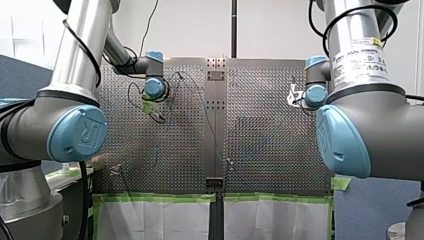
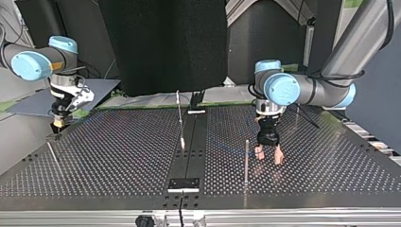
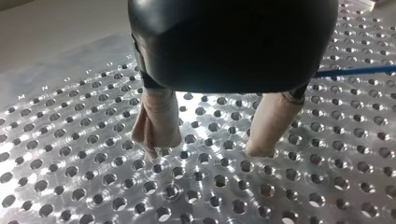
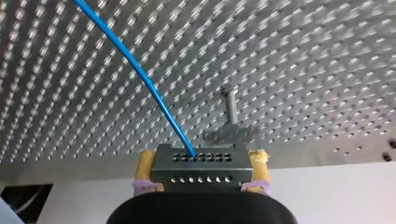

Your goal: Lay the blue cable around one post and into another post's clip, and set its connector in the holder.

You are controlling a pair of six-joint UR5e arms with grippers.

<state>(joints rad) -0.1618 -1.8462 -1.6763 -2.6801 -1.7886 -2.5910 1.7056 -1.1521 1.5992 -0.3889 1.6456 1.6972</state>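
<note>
Right claw (image 4: pixel 203 158) clamped on grey connector (image 4: pixel 201 169), blue cable (image 4: pixel 140 74) leading ahead from it, at 9 o'clock of surface (image 2: pixel 118 156) in top view; left claw (image 2: pixel 268 155) apart, just 3 o'clock of a post (image 2: pixel 246 161)

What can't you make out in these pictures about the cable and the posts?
- The blue cable: in the left wrist view it passes behind the black body of my left gripper, so its route is hidden.
- The post: in the top view, too small to show any clip.
- The connector: in the right wrist view, its lower part is hidden by my right gripper.
</note>
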